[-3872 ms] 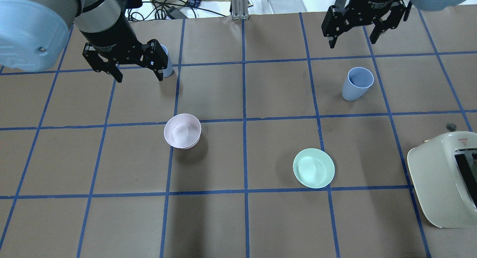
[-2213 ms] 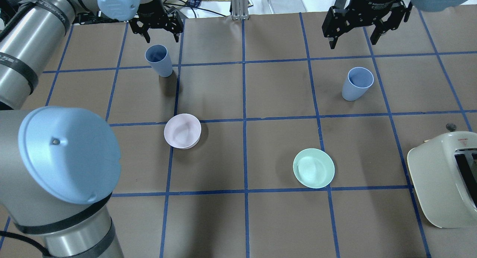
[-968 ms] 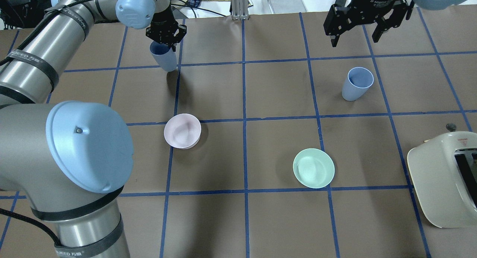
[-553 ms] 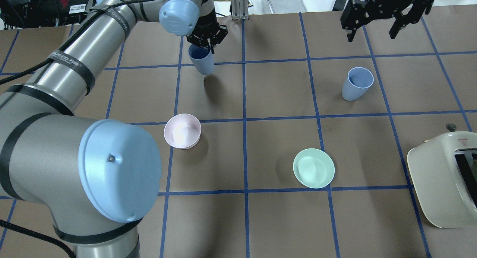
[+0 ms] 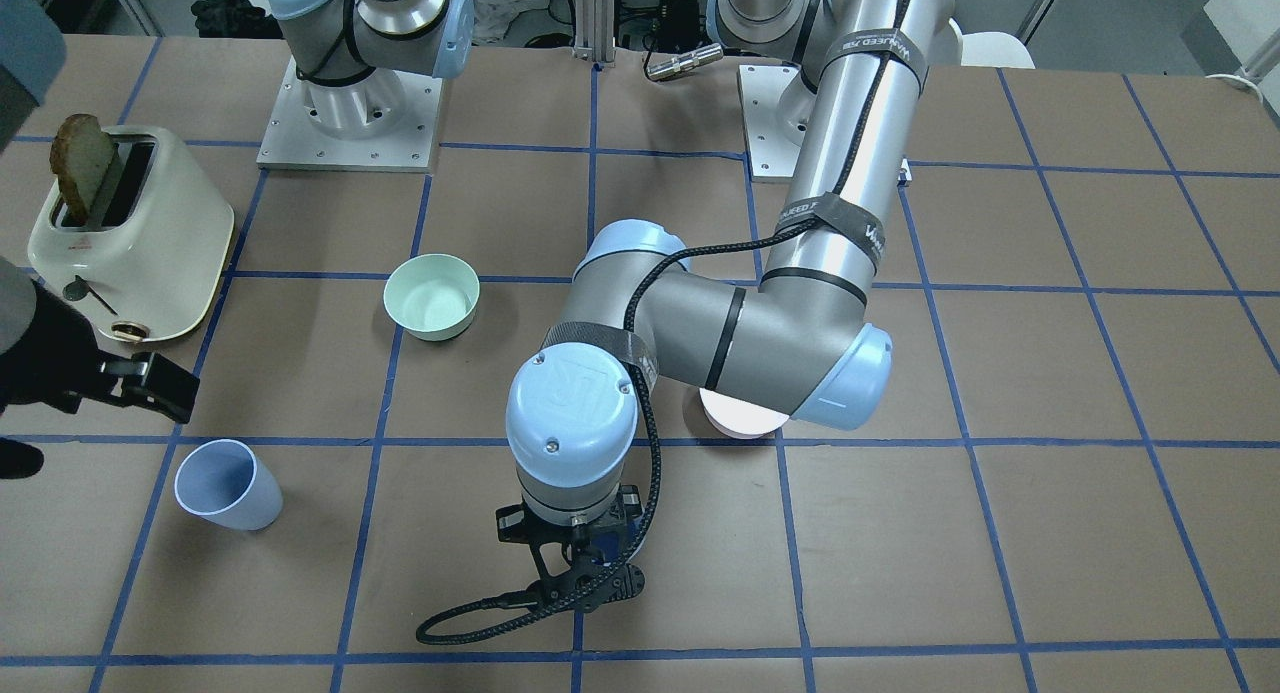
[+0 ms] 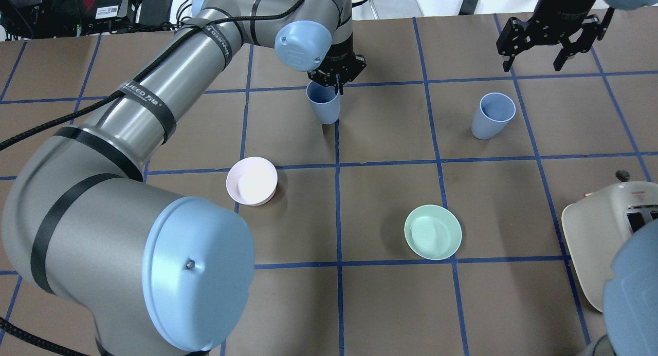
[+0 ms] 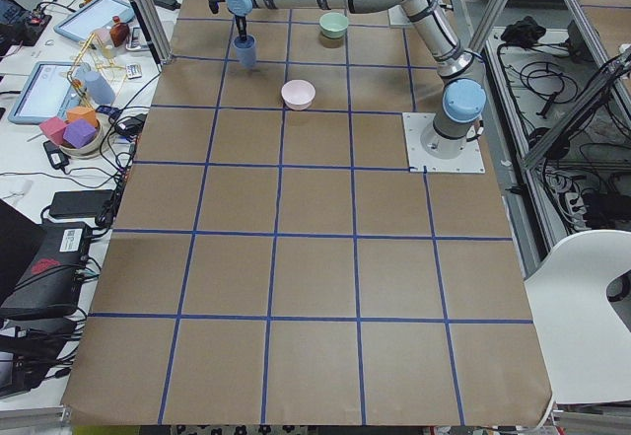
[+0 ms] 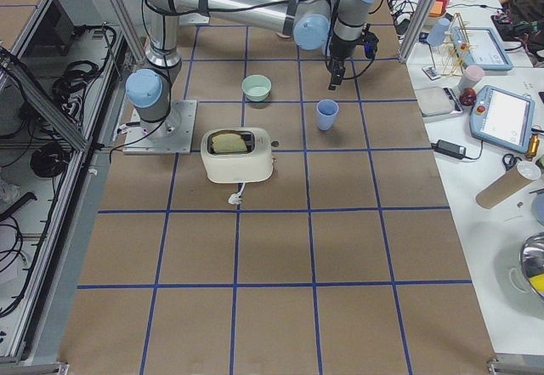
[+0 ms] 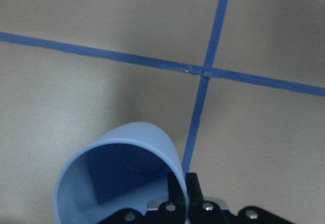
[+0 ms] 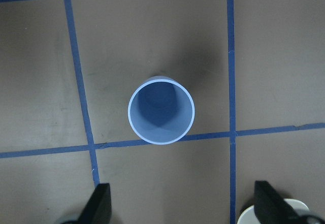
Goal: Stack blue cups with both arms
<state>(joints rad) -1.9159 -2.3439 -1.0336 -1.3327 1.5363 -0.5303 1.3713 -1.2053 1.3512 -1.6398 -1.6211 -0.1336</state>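
Note:
My left gripper [image 6: 335,81] is shut on the rim of one blue cup [image 6: 324,104] and holds it just above the table near the centre line. The left wrist view shows its fingers [image 9: 185,188] pinching the cup's wall [image 9: 119,173]. In the front-facing view the left wrist hides this cup. The other blue cup [image 6: 492,115] stands upright on the table at the right, but at the left in the front-facing view [image 5: 225,485]. My right gripper [image 6: 534,62] is open and empty, beyond that cup and higher. The right wrist view looks straight down into the cup [image 10: 161,110].
A pale pink bowl [image 6: 252,181] sits left of centre. A mint-green bowl [image 6: 433,231] sits right of centre. A cream toaster [image 6: 596,243] holding a slice of bread [image 5: 82,158] stands at the table's right edge. My left arm's elbow [image 6: 154,274] looms over the near left.
My left gripper closed on the left cup's rim, lifted it and carried it right to the centre line. My right gripper stayed open and shifted a little to the right.

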